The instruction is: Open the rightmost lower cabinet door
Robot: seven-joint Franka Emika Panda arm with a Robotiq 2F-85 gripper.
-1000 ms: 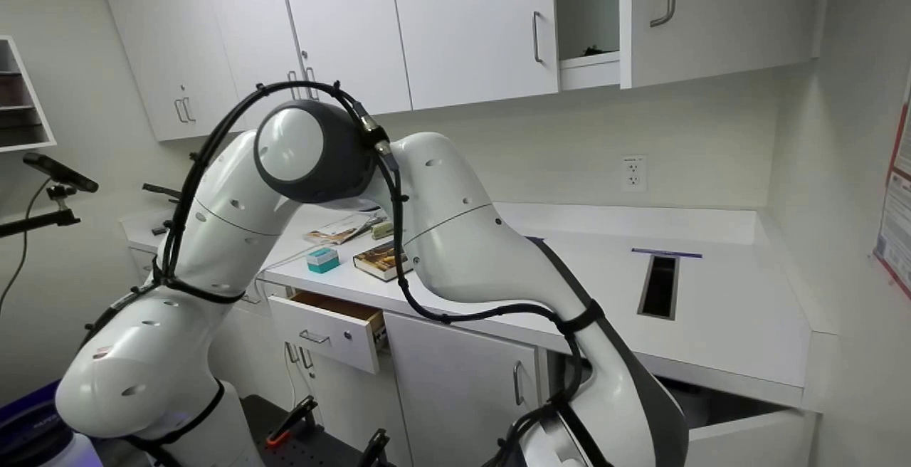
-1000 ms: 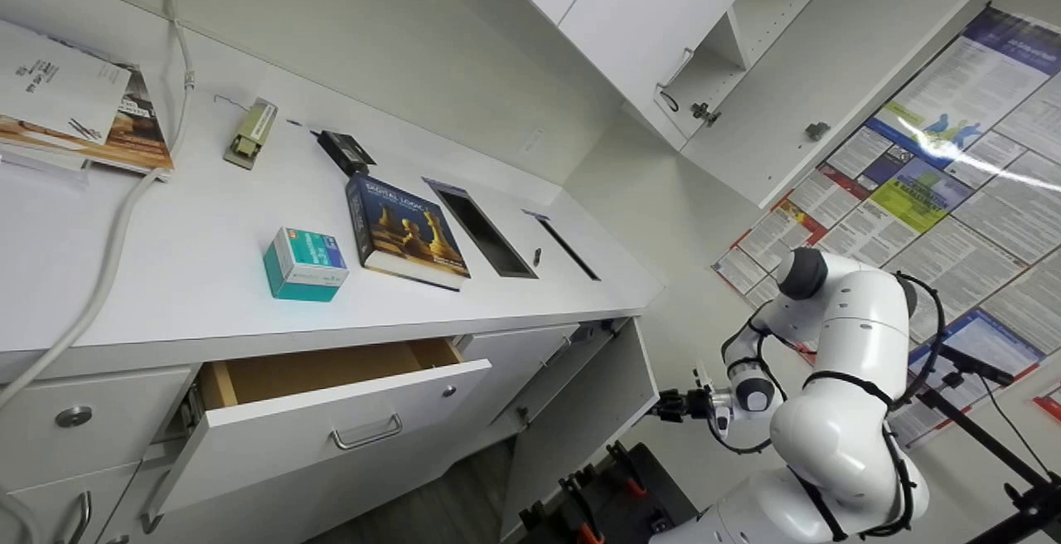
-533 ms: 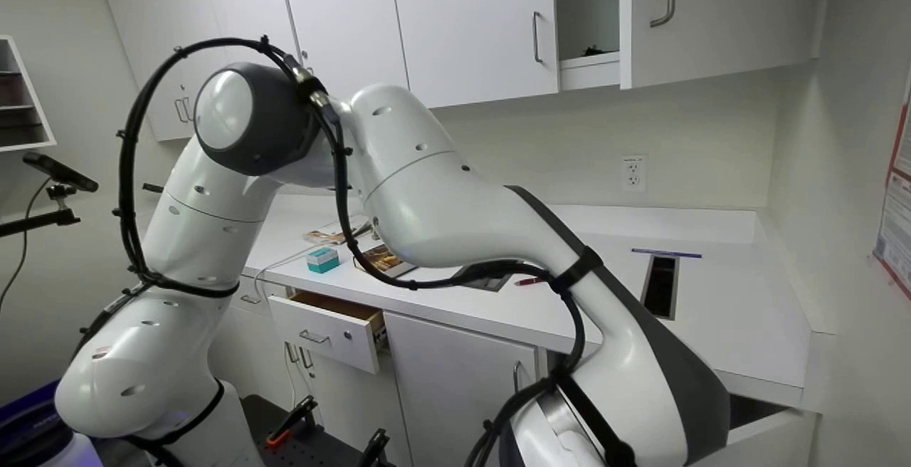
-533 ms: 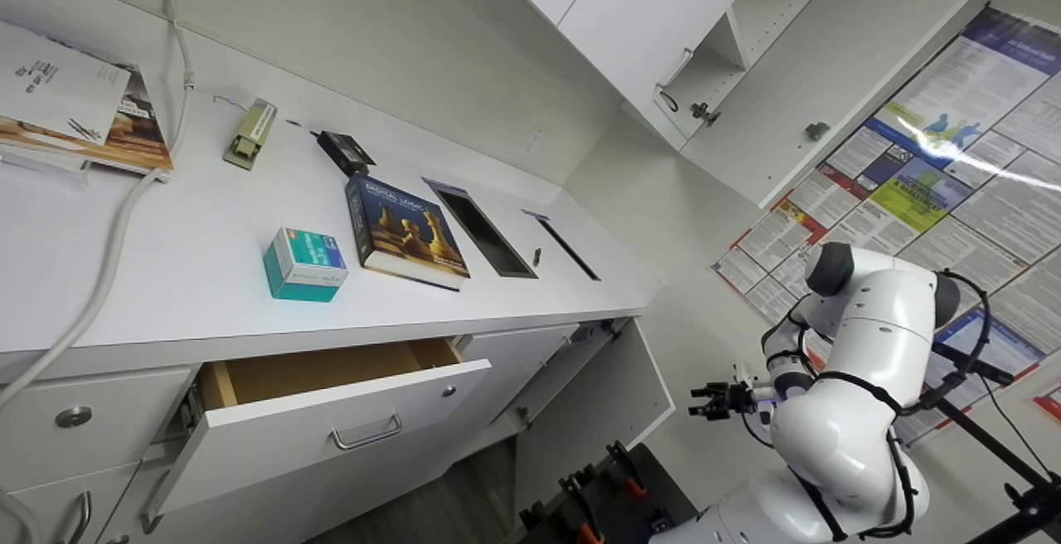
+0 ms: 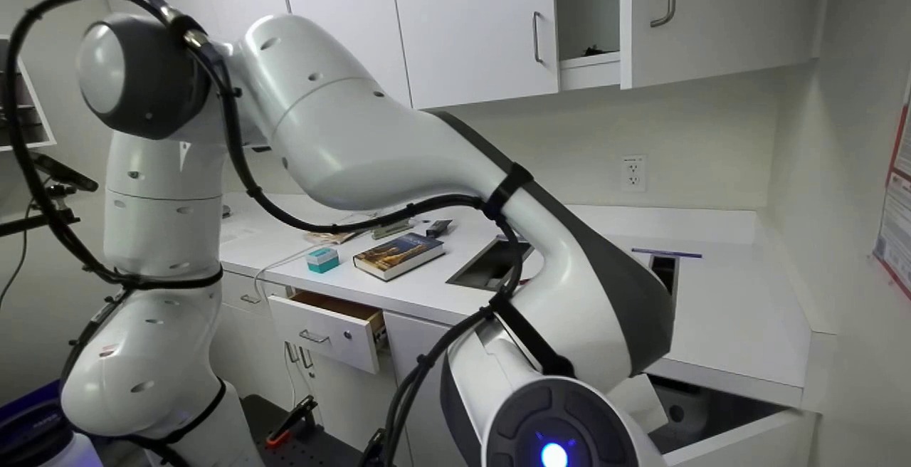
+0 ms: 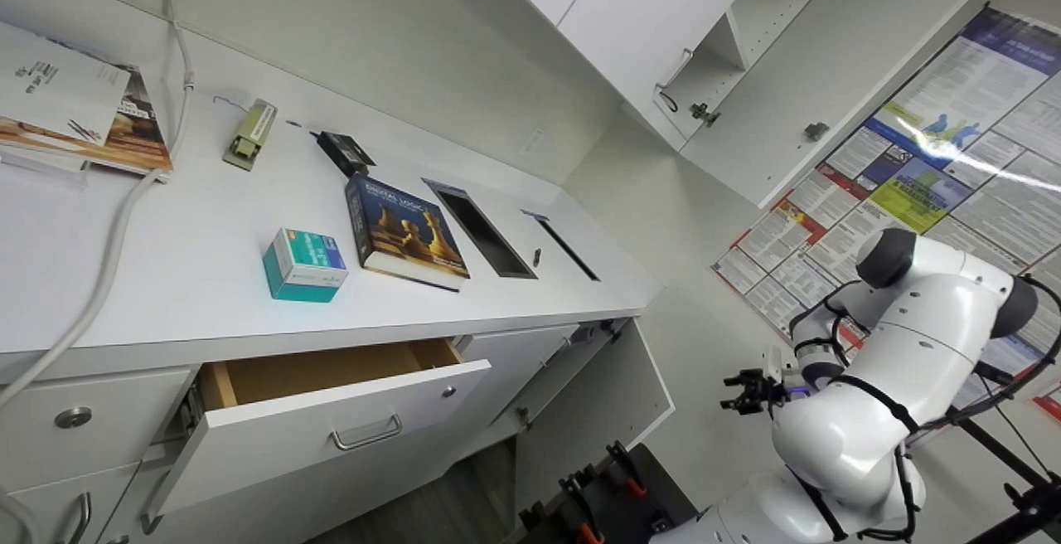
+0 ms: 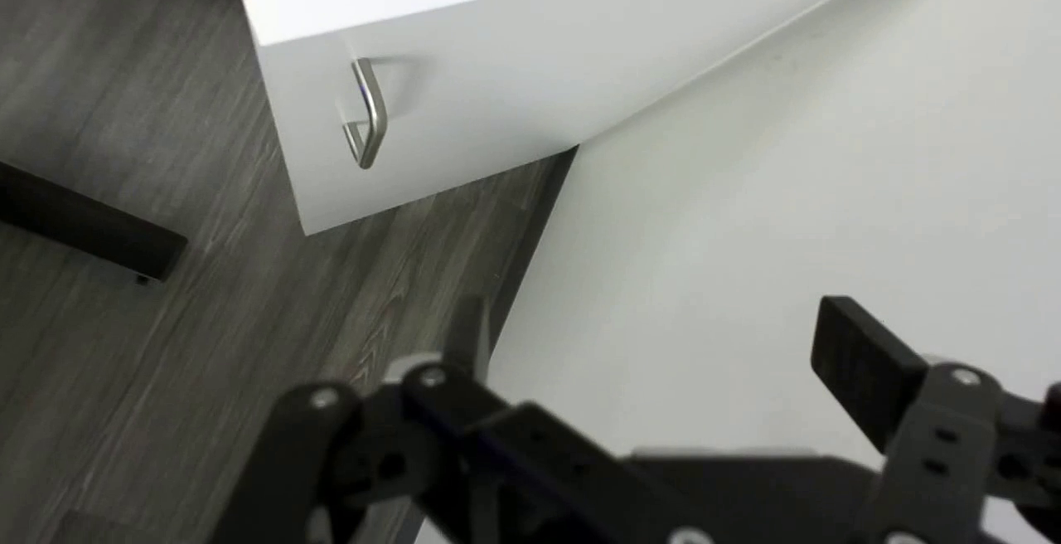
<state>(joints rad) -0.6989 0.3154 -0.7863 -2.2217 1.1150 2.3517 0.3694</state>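
Observation:
The rightmost lower cabinet door (image 7: 530, 80) is white and stands swung well out from its cabinet, its silver bar handle (image 7: 377, 117) facing me in the wrist view. Its inner side (image 6: 597, 395) shows in an exterior view, and only a top strip of the door (image 5: 754, 438) at the lower right of an exterior view. My gripper (image 7: 659, 345) is open, nothing between its fingers, with white wall behind the gap. In an exterior view the gripper (image 6: 729, 392) hangs apart from the door, out beyond its free edge.
A drawer (image 6: 331, 436) is pulled out farther along the counter. A dark table with clamps (image 6: 663, 478) stands near the arm's base. The white wall (image 7: 787, 237) runs close beside the gripper. Overhead, an upper cabinet door (image 5: 719, 18) is swung out.
A second ago the gripper was at the door's free edge. It has let go and backed away from the door, fingers spread. The door shifted slightly, then stayed still.

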